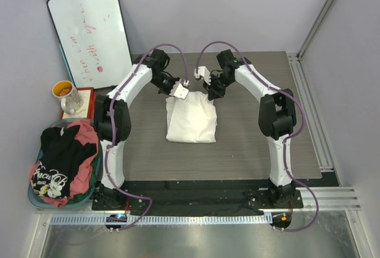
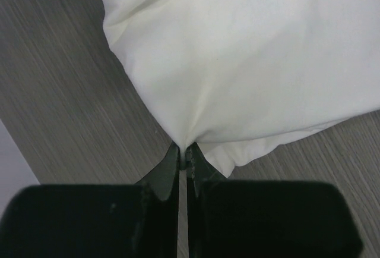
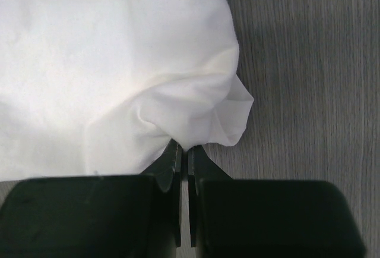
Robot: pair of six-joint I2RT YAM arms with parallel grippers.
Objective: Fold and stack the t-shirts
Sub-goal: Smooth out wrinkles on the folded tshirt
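Note:
The white t-shirt (image 1: 191, 121) lies partly folded in the middle of the table. Its black graphic is hidden. My left gripper (image 1: 178, 93) is shut on its far left corner, and the fabric (image 2: 249, 62) pulls into the pinch (image 2: 183, 147) in the left wrist view. My right gripper (image 1: 209, 94) is shut on its far right corner, where bunched cloth (image 3: 196, 115) meets the pinch (image 3: 183, 146) in the right wrist view. The black t-shirt with pale lettering (image 1: 59, 161) and the pink-red t-shirt (image 1: 89, 133) lie in the basket at the left.
The teal-rimmed laundry basket (image 1: 35, 200) sits off the table's left edge. A whiteboard (image 1: 90, 38) leans at the back left. A cup (image 1: 66, 94) stands on a red-edged box by the basket. A rail (image 1: 309, 109) runs along the table's right side.

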